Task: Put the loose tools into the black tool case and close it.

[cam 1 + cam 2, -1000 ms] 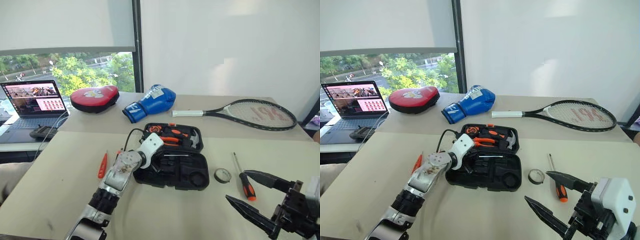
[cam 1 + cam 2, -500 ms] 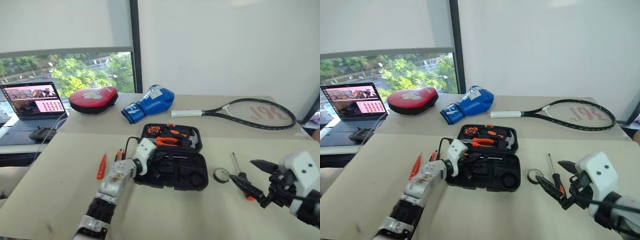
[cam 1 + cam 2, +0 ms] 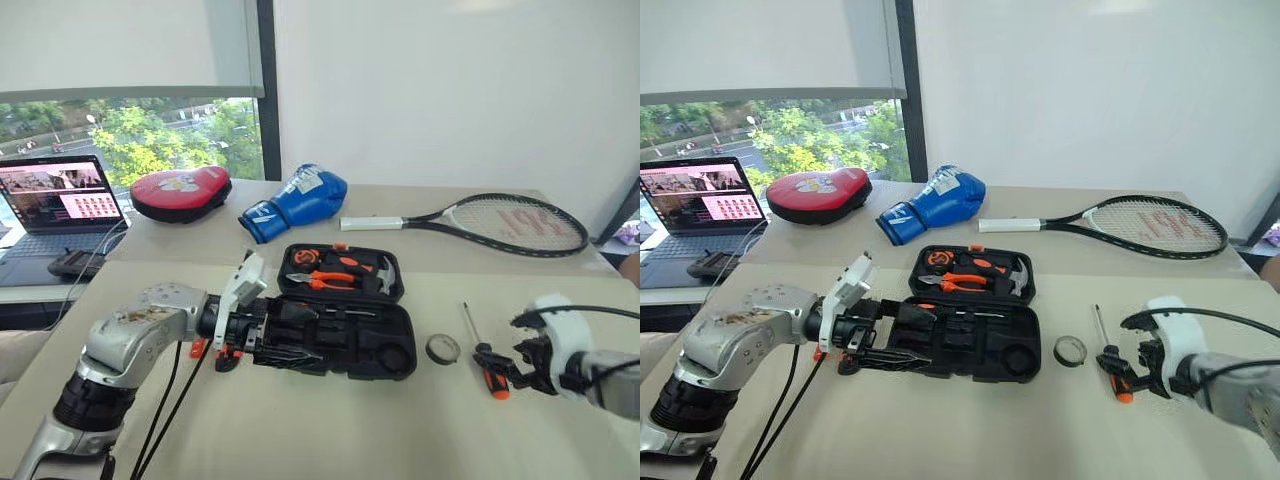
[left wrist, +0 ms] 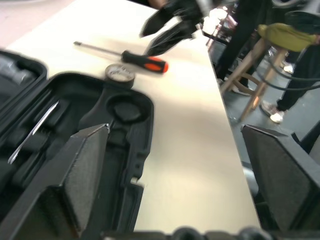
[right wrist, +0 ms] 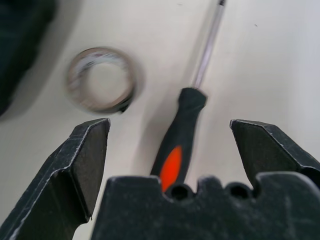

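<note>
1. Orange-and-black screwdriver (image 5: 181, 140) lies between our right gripper's (image 5: 170, 132) wide, empty jaws, at the tape roll's (image 3: 1070, 350) three o'clock; we should straddle the handle squarely before closing.
2. Our left gripper (image 3: 262, 338), a second ago shut inside the black tool case (image 3: 385, 352), now hangs wide and empty at its nine o'clock edge.

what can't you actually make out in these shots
- Near-left end of the black tool case: covered in the head views by the open left gripper.
- Orange tools lying left of the case: only slivers show behind the left gripper, so their type is unclear.
- Screwdriver: its handle end is hidden behind the right gripper in the right wrist view.
- Tape roll: blurred in the right wrist view.
</note>
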Robot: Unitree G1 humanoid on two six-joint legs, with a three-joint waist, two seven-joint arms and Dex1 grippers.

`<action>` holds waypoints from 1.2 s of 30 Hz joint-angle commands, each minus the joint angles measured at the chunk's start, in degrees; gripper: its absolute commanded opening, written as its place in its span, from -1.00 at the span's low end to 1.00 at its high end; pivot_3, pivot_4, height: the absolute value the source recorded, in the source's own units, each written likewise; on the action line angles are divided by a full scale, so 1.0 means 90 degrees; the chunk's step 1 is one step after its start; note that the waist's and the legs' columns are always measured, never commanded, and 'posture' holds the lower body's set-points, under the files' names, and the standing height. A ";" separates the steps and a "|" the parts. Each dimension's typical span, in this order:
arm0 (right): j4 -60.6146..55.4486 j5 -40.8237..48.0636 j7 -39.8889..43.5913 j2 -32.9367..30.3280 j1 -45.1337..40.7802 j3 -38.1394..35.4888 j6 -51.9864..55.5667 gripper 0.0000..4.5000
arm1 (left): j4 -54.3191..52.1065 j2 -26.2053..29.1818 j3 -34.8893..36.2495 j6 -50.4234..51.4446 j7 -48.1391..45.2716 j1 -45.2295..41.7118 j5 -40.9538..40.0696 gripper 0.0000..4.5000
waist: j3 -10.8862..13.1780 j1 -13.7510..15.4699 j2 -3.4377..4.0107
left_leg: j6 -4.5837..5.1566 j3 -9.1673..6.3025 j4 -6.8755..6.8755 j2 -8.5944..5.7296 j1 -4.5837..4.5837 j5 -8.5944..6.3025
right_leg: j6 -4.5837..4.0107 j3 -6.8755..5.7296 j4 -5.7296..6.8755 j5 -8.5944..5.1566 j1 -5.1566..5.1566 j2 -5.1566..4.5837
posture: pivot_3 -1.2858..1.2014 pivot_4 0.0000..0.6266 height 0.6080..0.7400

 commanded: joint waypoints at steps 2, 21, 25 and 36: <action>0.0737 -0.0842 0.0600 -0.0096 -0.0289 0.0492 -0.0095 0.39 | -0.0524 -0.0133 0.0034 0.0118 0.0482 -0.0010 -0.0163 1.00 | 0.0005 0.0007 0.0009 | -0.0002 0.0000 -0.0002 0.0000 -0.0003 0.0001 | 0.0024 -0.0002 0.0003 0.0007 -0.0004 0.0001 | 0.03 -0.52 1.00; 0.0255 -0.3640 0.5011 -0.0187 -0.3525 0.3302 -0.2590 -0.57 | 0.0041 0.0195 0.1979 -0.0463 0.0025 0.1327 -0.1226 1.00 | 0.0092 -0.0270 0.0008 | -0.0061 0.0007 -0.0025 0.0028 0.0019 0.0024 | -0.0016 0.0007 0.0007 0.0017 -0.0031 0.0047 | 0.03 -0.52 1.00; 0.1715 -0.4874 0.5939 0.0751 -0.5038 0.4801 -0.3261 -0.57 | 0.0008 0.0946 0.2568 -0.0514 -0.0319 0.1894 -0.1290 1.00 | 0.0115 -0.0177 0.0026 | -0.0095 0.0004 -0.0056 0.0022 -0.0007 0.0053 | -0.0011 0.0007 0.0029 0.0036 -0.0082 0.0055 | 0.03 -0.52 1.00; 0.3195 -0.6071 0.7168 0.2134 -0.5921 0.5647 -0.3749 -0.57 | -0.0508 0.1018 0.3267 -0.0753 0.0189 0.3114 -0.1200 1.00 | 0.0117 -0.0141 0.0021 | -0.0134 -0.0006 -0.0080 0.0012 -0.0079 0.0073 | -0.0001 -0.0022 0.0010 0.0029 -0.0122 0.0038 | 0.03 -0.52 1.00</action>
